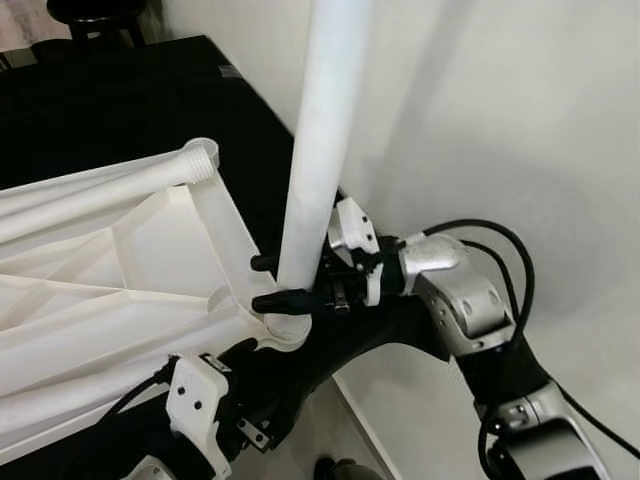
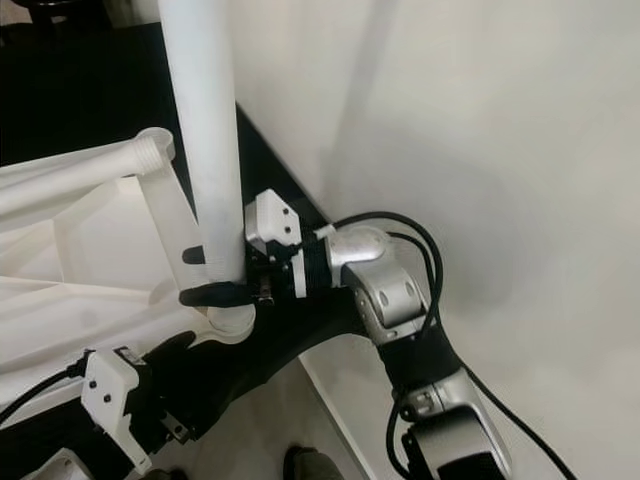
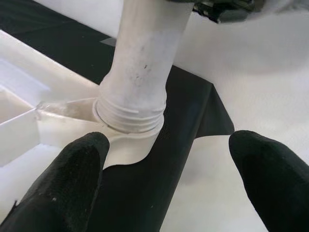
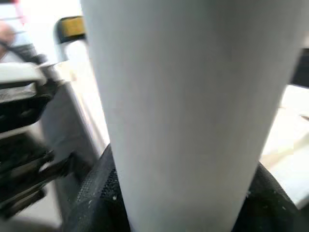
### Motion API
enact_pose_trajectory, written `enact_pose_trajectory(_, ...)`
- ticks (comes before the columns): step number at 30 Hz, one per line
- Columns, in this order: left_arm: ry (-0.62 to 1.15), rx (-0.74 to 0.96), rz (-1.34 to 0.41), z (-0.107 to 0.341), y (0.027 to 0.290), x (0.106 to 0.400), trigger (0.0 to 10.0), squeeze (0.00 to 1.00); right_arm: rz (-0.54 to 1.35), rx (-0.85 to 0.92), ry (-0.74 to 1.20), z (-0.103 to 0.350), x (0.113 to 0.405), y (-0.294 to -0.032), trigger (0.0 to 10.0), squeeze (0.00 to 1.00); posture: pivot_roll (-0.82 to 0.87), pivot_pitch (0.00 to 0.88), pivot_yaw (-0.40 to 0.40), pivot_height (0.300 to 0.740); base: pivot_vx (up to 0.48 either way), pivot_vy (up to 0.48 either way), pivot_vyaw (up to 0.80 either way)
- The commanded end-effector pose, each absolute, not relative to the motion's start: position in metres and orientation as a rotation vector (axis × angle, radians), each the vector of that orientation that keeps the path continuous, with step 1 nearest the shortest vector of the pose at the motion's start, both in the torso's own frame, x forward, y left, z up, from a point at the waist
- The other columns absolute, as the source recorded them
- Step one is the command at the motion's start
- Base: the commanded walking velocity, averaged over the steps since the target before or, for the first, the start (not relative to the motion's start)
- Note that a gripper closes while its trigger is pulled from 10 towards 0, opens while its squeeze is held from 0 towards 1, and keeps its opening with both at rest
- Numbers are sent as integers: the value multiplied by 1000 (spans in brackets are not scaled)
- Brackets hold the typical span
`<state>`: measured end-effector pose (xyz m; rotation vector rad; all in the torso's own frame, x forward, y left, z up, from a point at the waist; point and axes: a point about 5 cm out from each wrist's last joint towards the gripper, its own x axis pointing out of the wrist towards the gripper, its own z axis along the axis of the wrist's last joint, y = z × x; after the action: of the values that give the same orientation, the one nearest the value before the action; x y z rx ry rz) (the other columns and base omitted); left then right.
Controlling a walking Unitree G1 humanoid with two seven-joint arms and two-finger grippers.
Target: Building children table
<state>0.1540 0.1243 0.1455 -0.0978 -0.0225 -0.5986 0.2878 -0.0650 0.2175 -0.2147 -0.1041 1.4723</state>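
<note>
A white table top (image 1: 100,290) lies upside down on a black surface (image 1: 120,100). One white leg (image 1: 320,130) stands upright with its threaded end in the corner socket (image 3: 125,140). My right gripper (image 1: 275,282) is shut around this leg just above the socket, and the leg's shaft (image 4: 183,106) is pressed between its fingers. My left gripper (image 3: 164,188) is open, low beside the same corner, with its black fingers (image 3: 72,183) apart on either side of the socket. A second white leg (image 1: 100,195) lies flat across the table top, its threaded end (image 1: 200,155) pointing towards the wall.
A white wall (image 1: 500,120) stands close on the right, right behind the upright leg. The black surface ends in a corner just beyond the socket. A dark stool (image 1: 95,15) stands at the far left.
</note>
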Motion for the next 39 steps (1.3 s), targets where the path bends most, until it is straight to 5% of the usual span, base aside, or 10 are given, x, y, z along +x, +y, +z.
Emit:
enact_pose_trajectory(1,-8,-109,-606,145,125,152,10000,0,1208,-163,65,183,287,-60,0,0,-208,248,-102,740,0,0,0)
enact_pose_trajectory(4,-7,-106,-607,145,126,153,10000,0,697,-143,139,167,285,-64,0,0,-216,247,-92,740,0,0,0)
enact_pose_trajectory(6,-7,-105,-609,145,126,154,10000,0,612,-145,148,165,279,-64,0,0,-217,248,-90,740,0,0,0)
enact_pose_trajectory(16,-7,-101,-615,142,127,158,10000,0,719,-157,110,174,285,-49,0,0,-220,221,-92,740,0,0,0)
enact_pose_trajectory(17,-10,-100,-607,142,127,158,10000,0,750,-154,97,177,288,-47,10000,0,-220,221,-92,740,0,0,0)
enact_pose_trajectory(20,-12,-100,-601,142,128,158,10000,0,792,-129,83,182,290,-44,10000,0,-220,221,-92,740,0,0,0)
enact_pose_trajectory(21,-13,-100,-598,143,128,158,10000,0,892,-97,59,188,291,-41,10000,1000,-218,222,-95,740,0,0,0)
enact_pose_trajectory(29,-13,-108,-605,143,125,157,10000,0,1282,-66,-91,227,297,-54,10000,1000,-207,217,-101,740,0,0,0)
enact_pose_trajectory(30,-12,-109,-608,143,124,157,10000,0,1353,-95,-94,230,300,-60,10000,0,-205,219,-102,740,0,0,0)
enact_pose_trajectory(39,-11,-109,-605,145,123,155,10000,0,1616,-131,-66,234,307,-66,10000,0,-171,240,-105,740,0,0,0)
